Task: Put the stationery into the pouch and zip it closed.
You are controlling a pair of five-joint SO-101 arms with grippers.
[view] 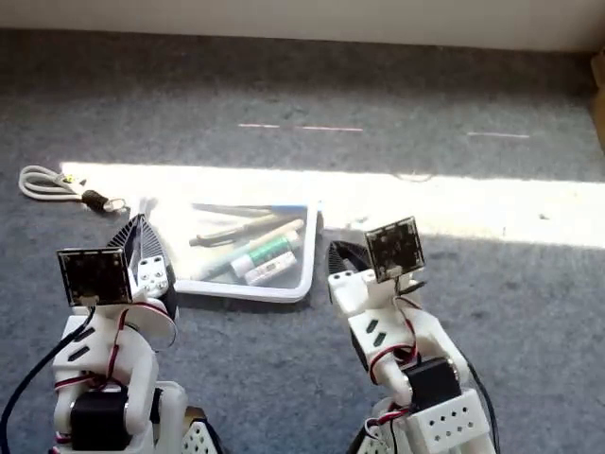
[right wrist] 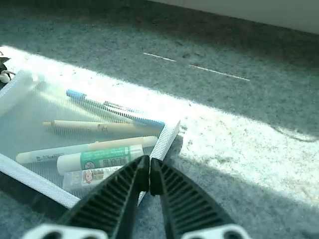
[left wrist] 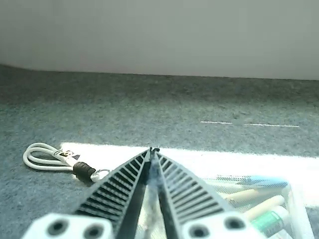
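The clear, white-edged mesh pouch [view: 236, 289] lies flat on the carpet, 8 o'clock of centre; the stationery [view: 257, 250] lies inside, roughly parallel.

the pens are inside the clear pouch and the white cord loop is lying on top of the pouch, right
Not quite. The pens are inside the clear pouch, but the white cord loop is not on top of it. It lies on the carpet, apart from the pouch, on the far side of the left gripper. The high view shows this.
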